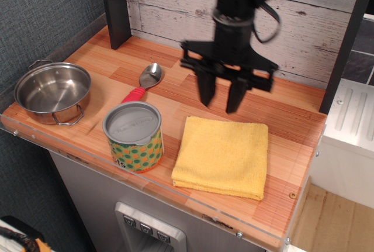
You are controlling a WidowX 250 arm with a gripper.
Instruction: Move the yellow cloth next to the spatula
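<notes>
The yellow cloth (222, 155) lies folded flat at the front right of the wooden counter. The spatula (144, 82), with a shiny silver head and a red-pink handle, lies to the left, behind the can. My gripper (221, 100) hangs just above the cloth's back edge, fingers pointing down. Its jaws are open with a narrow gap and hold nothing. It is blurred by motion.
A patterned can (134, 136) with a grey lid stands between the cloth and the spatula's handle. A steel pot (52, 92) with wire handles sits at the left edge. A dark post (115, 6) and a plank wall stand behind. The counter's front edge (175, 196) is close to the cloth.
</notes>
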